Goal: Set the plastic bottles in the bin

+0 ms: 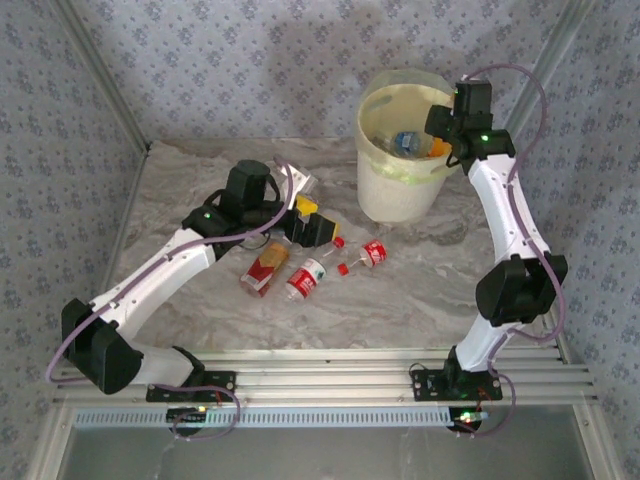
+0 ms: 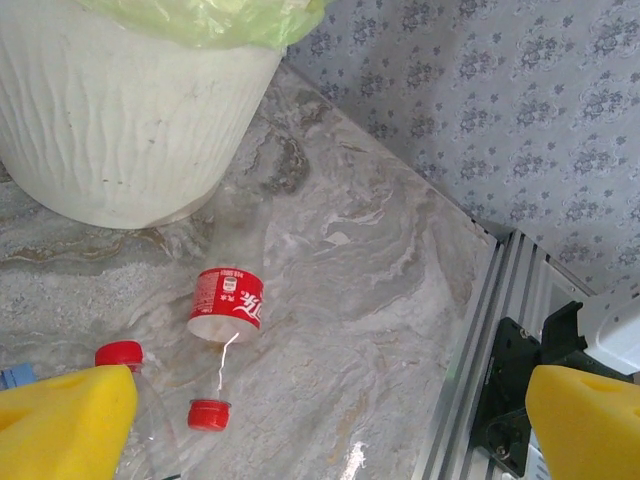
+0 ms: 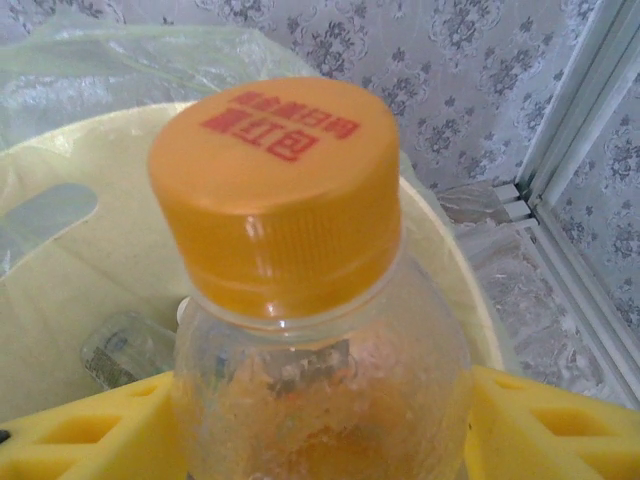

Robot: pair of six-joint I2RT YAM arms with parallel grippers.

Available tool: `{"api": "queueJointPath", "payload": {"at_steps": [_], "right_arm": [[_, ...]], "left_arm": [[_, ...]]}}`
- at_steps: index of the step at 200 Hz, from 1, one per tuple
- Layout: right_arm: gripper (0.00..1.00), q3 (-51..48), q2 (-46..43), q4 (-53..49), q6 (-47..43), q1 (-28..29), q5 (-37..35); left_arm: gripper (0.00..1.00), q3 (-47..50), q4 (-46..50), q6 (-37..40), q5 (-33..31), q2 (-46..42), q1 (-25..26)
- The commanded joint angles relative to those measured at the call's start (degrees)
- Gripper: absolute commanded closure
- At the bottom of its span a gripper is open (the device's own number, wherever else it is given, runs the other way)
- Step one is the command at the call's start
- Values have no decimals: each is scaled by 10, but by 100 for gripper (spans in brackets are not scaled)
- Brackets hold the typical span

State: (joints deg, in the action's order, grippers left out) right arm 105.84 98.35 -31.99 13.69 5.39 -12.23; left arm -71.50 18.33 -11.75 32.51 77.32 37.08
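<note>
My right gripper (image 3: 320, 430) is letting go of a clear plastic bottle (image 3: 310, 340) with an orange cap (image 3: 275, 190), its yellow fingers (image 3: 545, 425) on both sides. It hangs above the bin (image 1: 395, 195), a cream-white bucket with a pale yellow-green liner, and other bottles (image 1: 405, 141) lie inside. My left gripper (image 1: 318, 225) is open above the table with nothing between its pads (image 2: 60, 420). Ahead of it lies a red-labelled bottle (image 2: 226, 300) with its red cap (image 2: 209, 414) on its clear neck.
On the marble table lie a red-capped bottle (image 1: 305, 280) with a white-and-red label and a crushed bottle (image 1: 264, 268) with an orange-red label. The bin wall (image 2: 120, 120) stands close beyond the red-labelled bottle. An aluminium rail (image 2: 470, 380) edges the table.
</note>
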Motion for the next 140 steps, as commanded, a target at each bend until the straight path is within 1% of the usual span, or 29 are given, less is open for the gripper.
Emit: {"api": "queueJointPath", "payload": {"at_steps": [1,42,70,90,108,115,140], "right_arm": [[27,14,-21,7,1,2,-4],[22,20,-37,-8,7,-1,14],[20,12,-59,-7,9,-1,17],[18,10,-80,-16,7,-1,33],[16,-5,-109,-22,9,1,53],[15,-15,-123,-39,12,2,59],[10,-73,-186,-52,27,4,99]], "left_arm": [[0,-9,8,14,0,-2,3],[0,-9,10,16,-1,-3,5],[0,-11,12,16,-2,-3,7],[0,-14,18,17,-4,-2,7],[0,-27,45,42,-7,3,8],[0,-31,56,54,-9,6,8],[0,-47,97,86,-22,18,14]]}}
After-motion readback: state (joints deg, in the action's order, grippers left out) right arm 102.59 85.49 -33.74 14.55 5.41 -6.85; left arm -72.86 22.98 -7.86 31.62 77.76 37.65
